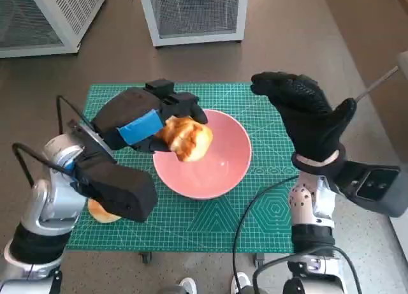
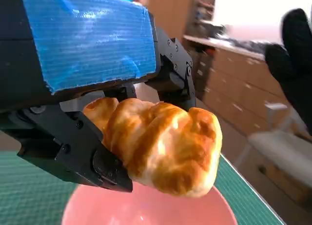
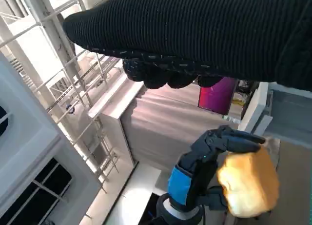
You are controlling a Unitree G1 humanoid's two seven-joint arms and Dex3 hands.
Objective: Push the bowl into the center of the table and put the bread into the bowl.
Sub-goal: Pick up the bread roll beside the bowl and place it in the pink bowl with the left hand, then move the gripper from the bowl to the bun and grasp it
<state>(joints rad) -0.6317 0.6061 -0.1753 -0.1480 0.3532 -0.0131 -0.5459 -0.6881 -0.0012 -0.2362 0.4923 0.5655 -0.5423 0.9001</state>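
Note:
A pink bowl [image 1: 210, 169] sits near the middle of the green cutting mat [image 1: 191, 220]. My left hand [image 1: 150, 118] grips a golden bread roll [image 1: 186, 138] and holds it above the bowl's left rim. In the left wrist view the black fingers [image 2: 87, 152] clamp the bread [image 2: 165, 152] over the pink bowl [image 2: 146, 210]. My right hand [image 1: 303, 112] is raised above the mat's right side, fingers spread, holding nothing. The right wrist view shows the glove [image 3: 204, 34] and, beyond it, the left hand [image 3: 209, 161] with the bread [image 3: 248, 183].
A second bread piece [image 1: 102, 211] lies on the mat's near left corner, partly hidden by my left forearm. Two white mesh cabinets [image 1: 191, 13] stand on the floor beyond the table. Shoes [image 1: 188, 285] show at the table's near edge.

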